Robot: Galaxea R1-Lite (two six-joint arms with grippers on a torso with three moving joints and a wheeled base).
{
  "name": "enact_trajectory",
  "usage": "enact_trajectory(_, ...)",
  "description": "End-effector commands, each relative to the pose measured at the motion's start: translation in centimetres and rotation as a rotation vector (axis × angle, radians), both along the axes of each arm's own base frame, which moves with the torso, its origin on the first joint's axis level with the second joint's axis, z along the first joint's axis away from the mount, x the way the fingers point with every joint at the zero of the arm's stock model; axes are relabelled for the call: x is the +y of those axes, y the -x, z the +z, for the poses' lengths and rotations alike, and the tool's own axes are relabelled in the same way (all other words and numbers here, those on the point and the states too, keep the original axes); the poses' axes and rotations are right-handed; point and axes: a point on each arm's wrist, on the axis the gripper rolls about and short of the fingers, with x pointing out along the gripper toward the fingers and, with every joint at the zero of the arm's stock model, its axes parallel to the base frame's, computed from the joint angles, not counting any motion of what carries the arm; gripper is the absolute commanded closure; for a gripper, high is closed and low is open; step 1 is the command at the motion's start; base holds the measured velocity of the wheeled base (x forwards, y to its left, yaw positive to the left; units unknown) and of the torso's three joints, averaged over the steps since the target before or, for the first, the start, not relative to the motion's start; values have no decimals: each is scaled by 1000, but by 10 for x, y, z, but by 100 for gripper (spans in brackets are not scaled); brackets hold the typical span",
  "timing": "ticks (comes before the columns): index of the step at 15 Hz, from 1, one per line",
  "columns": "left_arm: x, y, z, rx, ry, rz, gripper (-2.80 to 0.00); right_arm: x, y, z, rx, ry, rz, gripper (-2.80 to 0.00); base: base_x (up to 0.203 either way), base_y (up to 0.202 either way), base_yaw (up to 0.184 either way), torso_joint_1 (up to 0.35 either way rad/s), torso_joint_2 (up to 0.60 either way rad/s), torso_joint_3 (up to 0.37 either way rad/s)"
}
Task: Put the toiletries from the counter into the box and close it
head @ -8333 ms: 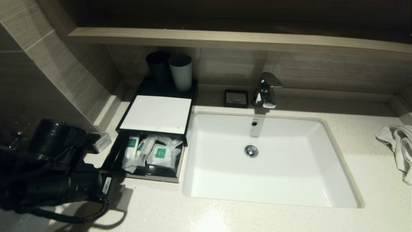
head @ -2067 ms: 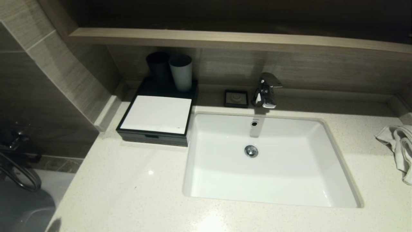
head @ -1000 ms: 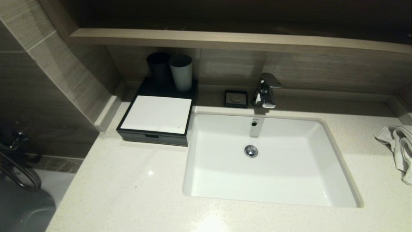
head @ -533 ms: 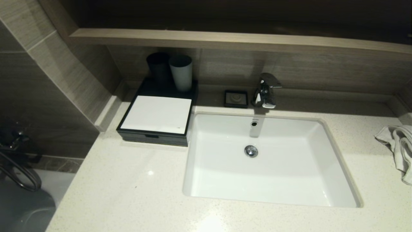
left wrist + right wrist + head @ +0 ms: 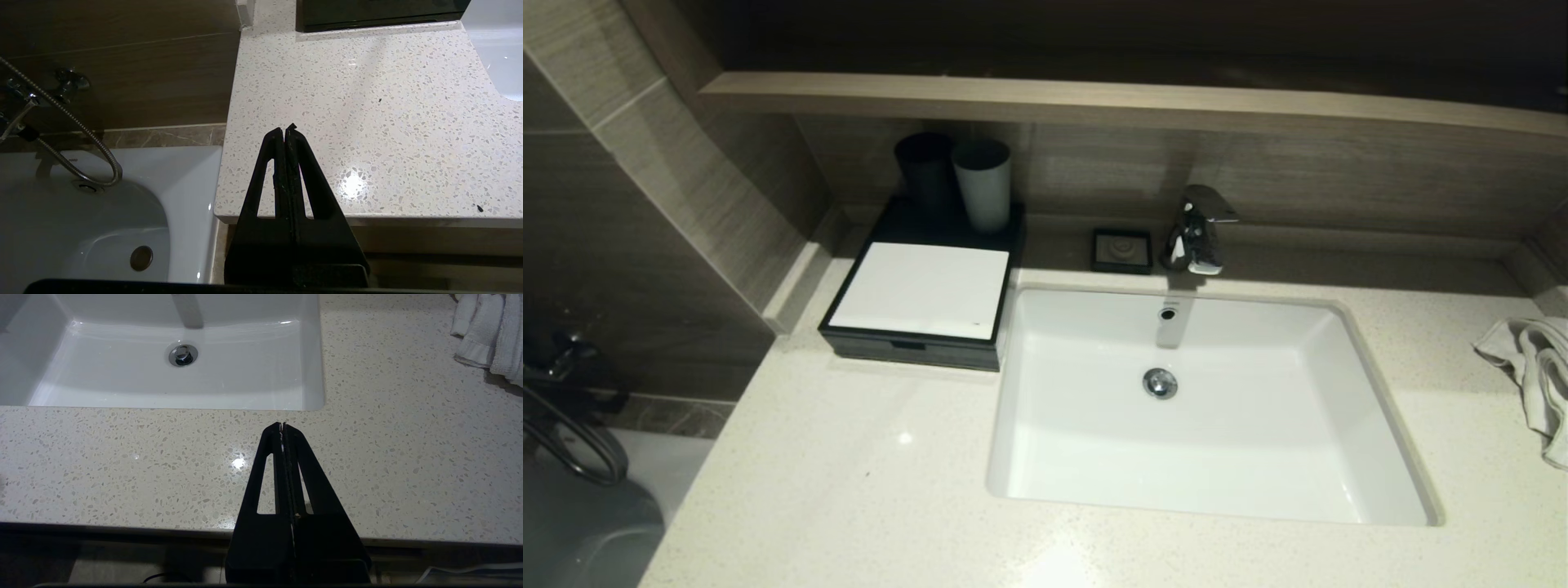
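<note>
Toiletries were nowhere to be seen on the counter (image 5: 849, 490); no packet lay on its speckled stone in any view, so they were judged to be inside the box (image 5: 923, 290), whose front drawer sat flush and shut. That box stood at the upper left of the head view, against the back wall and touching the left rim of the sink (image 5: 1209, 408), its long side running front to back.

In the left wrist view the left gripper (image 5: 286, 130) hung over the near left corner of the counter, fingers pressed together and gripping nothing, with the box's dark front edge straight ahead at the top of that frame and well apart from it. The left arm was plainly the nearer one. In the right wrist view the right gripper (image 5: 283, 426) was likewise clenched on nothing, over the counter's front edge just before the sink's right corner.

Nothing seemed left to move; the task looked finished.

Two tumblers (image 5: 956, 184) stood on the box's rear part. A small black dish (image 5: 1123, 249) and a tap (image 5: 1196, 229) sat behind the sink, a crumpled towel (image 5: 1531, 376) at the right edge, and a bathtub (image 5: 81, 224) below the counter's left end.
</note>
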Motion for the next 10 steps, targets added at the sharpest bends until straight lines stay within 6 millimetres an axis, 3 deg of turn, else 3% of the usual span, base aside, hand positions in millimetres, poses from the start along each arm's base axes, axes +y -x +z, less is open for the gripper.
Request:
enact_trajectory(1,0,-1,-2,11,1,-4,0,0,0,0,0,0,-1,0,0,0,0,0,0,0)
enact_trajectory(10,0,-1,-9,77,113,-13,0,0,0,0,1,0,0,0,0,0,0,0,0,0)
